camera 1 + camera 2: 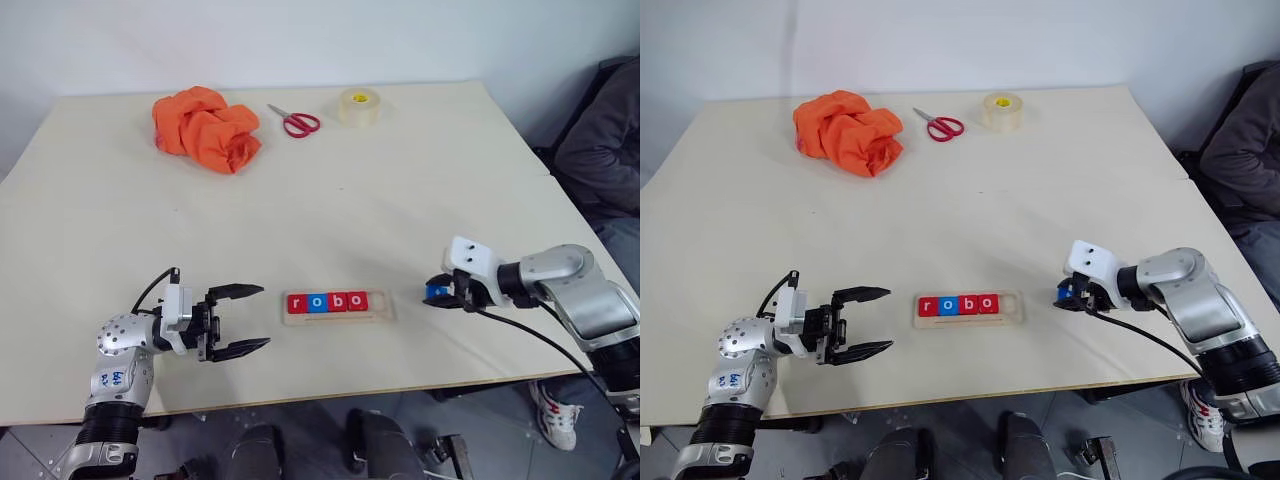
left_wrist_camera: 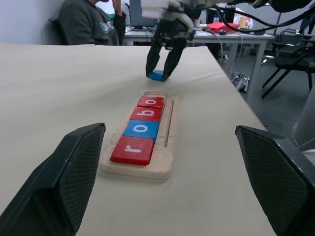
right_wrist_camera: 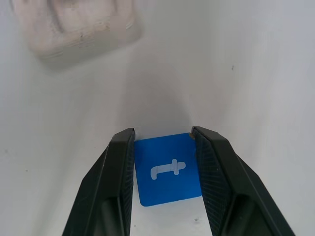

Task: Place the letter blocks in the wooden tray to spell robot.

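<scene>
Presently: wooden tray (image 1: 385, 312), lower centre, holds four blocks (image 1: 327, 302) reading r-o-b-o; last slot empty. Blue t block (image 3: 167, 170), right of tray, pinched between right gripper (image 3: 164, 147) fingers. Left gripper (image 1: 240, 320) wide, empty.

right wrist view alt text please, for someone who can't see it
The right hand has its two black fingers closed against both sides of a blue t block lying flat on the pale table. One end of the wooden tray sits beyond it.
</scene>
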Robot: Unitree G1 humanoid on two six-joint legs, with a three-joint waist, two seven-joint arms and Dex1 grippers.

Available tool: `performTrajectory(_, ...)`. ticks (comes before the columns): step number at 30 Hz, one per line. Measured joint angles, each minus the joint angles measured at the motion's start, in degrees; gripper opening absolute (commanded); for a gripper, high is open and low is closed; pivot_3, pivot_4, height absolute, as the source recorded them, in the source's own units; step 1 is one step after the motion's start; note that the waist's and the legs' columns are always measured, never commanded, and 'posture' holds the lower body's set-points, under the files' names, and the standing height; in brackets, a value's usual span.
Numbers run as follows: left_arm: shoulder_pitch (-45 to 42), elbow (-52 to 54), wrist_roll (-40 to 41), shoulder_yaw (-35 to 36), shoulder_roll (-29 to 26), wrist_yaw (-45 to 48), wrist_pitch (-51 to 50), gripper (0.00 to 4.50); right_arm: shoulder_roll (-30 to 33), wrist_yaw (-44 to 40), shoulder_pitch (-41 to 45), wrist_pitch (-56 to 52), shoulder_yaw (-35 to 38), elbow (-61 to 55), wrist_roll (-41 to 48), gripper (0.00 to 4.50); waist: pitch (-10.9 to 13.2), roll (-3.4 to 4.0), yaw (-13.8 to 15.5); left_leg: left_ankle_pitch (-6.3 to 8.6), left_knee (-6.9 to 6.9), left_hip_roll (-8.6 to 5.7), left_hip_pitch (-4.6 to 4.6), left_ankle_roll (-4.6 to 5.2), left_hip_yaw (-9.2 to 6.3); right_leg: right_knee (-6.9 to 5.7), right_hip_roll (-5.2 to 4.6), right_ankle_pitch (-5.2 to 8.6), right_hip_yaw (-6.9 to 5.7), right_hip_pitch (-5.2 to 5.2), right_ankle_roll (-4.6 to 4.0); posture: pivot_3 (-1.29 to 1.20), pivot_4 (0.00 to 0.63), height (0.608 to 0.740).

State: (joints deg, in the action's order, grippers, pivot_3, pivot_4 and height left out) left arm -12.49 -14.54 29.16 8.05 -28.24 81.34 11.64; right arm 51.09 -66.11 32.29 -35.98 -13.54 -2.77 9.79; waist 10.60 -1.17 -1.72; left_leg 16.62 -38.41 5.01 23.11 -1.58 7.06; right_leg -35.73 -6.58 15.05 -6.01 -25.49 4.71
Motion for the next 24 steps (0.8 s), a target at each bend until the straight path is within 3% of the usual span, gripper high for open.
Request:
performTrajectory(6, -0.42, -0.03, 0.00, -0.10, 0.06, 0.09, 0.00, 4.50, -6.33, 2.76, 5.19, -11.94, -1.62, -8.77, 3.65, 1.40, 0.00, 0.00, 0.56, 0.00, 0.00, 0.03, 0.04, -0.02, -0.06, -0.08, 0.00, 0.09, -0.07, -0.03, -0.16, 0.00, 0.150, 0.740)
performTrajectory(24, 2.25, 1.87, 0.02, 0.22, 0.06, -1.73, 0.00, 4.50, -8.09, 1.83, 6.12, -10.21, -8.66, -7.02, 1.93, 1.40, 0.00, 0.00, 1.46, 0.04, -0.02, -0.02, 0.06, 0.03, 0.00, -0.04, -0.02, 0.08, -0.05, -0.04, -0.14, 0.00, 0.150, 0.740)
